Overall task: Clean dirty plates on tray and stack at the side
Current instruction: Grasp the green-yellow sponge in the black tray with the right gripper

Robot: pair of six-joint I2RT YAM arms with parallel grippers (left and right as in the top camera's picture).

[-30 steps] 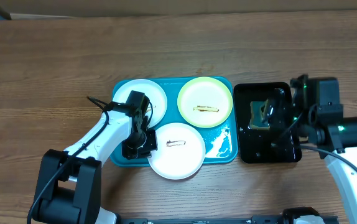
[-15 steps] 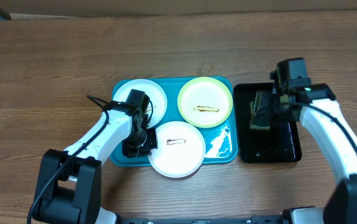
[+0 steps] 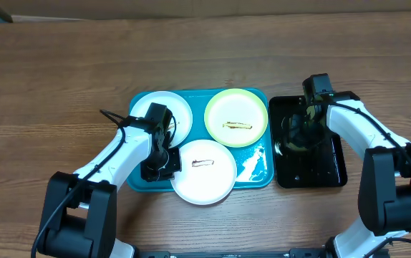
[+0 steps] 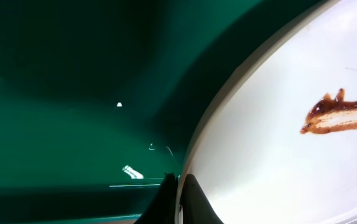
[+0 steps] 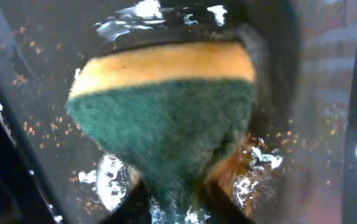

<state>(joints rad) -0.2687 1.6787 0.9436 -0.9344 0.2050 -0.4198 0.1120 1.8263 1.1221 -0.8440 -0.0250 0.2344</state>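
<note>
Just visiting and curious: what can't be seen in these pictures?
Overhead: the left arm covers part of the rear white plate, including most of its smear.
Overhead: the sponge is nearly lost against the black tray, under the right arm.
Left wrist: the bottom edge cuts off the left end effector, pinching the rim of the front white plate.

This is a robot test bench in a lab or workshop, not a lived-in kitchen. A left arm (image 3: 116, 154) and a right arm (image 3: 356, 125), white and black with loose cables, rise from the near edge of a wood-grain worktop (image 3: 48, 64). Washing-up is staged on it: a teal tray (image 3: 257, 166) carries three small plates (image 3: 213, 183) with neat brown smears, and beside it a black tray (image 3: 320, 168) holds shallow water and a green-and-yellow sponge (image 5: 166, 106).
</note>
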